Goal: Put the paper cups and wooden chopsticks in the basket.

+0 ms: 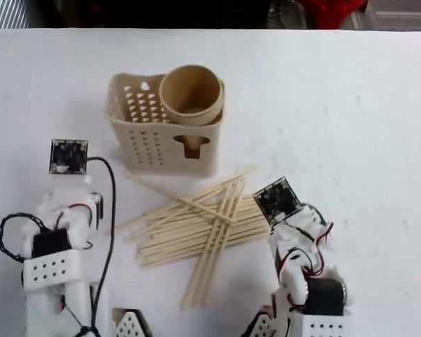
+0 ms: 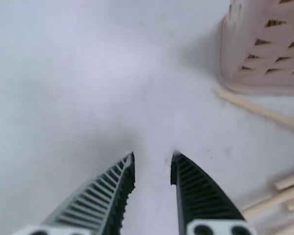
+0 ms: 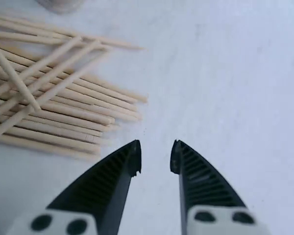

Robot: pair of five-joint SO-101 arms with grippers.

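Counting two round brown paper cups (image 1: 191,93) sitting inside one beige perforated plastic basket (image 1: 147,144), and well over a dozen pale wooden chopsticks (image 1: 189,228) lying piled beside it. Hovering over the table with left gripper (image 2: 152,155) and right gripper (image 3: 155,146) both slightly spread, pinching nothing.

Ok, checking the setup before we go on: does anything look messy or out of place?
Yes: the chopsticks lie in a loose pile on the table beside the basket, several crossing the rest at angles.
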